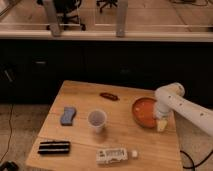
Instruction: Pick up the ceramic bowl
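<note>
- Bowl (144, 111), orange inside, sits flat on the table (125, 132) near its right edge, well apart from the cup (97, 120).
- Gripper (161, 123) is down at the bowl's right rim, on the side nearest the table edge. The white arm (187, 107) reaches in from the right. I cannot tell whether the gripper has closed on the rim.
- Main risk, as I judge it: a hold on one side of a glossy rim is thin. The bowl could tip as it lifts, hang slanted and slip out.
- If the rim is missed or only nudged, the bowl may slide left across the wood, or right toward the edge, which is close.
- A drop from any height could chip or crack the ceramic.
- The cup looks too far off to be struck, and the white packet (114, 154) at the front lies apart from the bowl too.
- The table is pale wood, with a blue pad (68, 115) at left, a black bar (54, 147) at front left and a brown oblong (109, 96) toward the back.
- Behind it stands a dark low wall topped by a ledge (100, 34) with grey posts (120, 17). Beyond that, office chairs (70, 10) stand on a light floor.
</note>
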Controlling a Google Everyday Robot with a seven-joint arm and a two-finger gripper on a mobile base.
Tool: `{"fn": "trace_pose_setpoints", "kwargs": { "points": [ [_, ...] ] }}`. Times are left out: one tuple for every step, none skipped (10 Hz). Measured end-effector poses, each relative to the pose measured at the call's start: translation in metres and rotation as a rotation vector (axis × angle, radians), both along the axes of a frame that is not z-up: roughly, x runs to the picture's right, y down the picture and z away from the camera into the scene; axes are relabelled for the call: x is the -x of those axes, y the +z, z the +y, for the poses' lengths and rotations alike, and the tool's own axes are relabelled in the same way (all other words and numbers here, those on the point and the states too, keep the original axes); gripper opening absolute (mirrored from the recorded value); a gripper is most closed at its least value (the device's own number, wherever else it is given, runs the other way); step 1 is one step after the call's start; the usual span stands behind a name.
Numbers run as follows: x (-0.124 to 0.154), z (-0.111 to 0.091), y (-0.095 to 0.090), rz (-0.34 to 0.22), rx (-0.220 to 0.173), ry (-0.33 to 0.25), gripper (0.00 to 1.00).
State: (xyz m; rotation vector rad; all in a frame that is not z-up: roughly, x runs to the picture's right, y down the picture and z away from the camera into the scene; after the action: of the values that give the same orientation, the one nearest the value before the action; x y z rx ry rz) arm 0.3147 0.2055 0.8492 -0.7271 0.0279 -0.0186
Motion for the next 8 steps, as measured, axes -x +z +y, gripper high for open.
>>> {"fn": "trace_pose_setpoints", "kwargs": {
  "points": [
    [0.0007, -0.0003, 0.0007, -0.002, 0.004, 0.000, 0.23],
    [0.0021, -0.0020, 0.0023, -0.005, 0.007, -0.001, 0.13],
    [0.0038, -0.0032, 0.0040, -0.010, 0.007, -0.001, 0.04],
    [0.0040, -0.0037, 0.0043, -0.010, 0.005, -0.001, 0.01],
    [0.0033, -0.0030, 0.0039, -0.009, 0.008, -0.002, 0.00],
    [0.0029, -0.0030, 0.0037, -0.008, 0.008, -0.003, 0.00],
    [0.0027, -0.0031, 0.0036, -0.008, 0.009, -0.004, 0.00],
    [0.0023, -0.0041, 0.0026, -0.008, 0.010, -0.006, 0.00]
  ]
}}
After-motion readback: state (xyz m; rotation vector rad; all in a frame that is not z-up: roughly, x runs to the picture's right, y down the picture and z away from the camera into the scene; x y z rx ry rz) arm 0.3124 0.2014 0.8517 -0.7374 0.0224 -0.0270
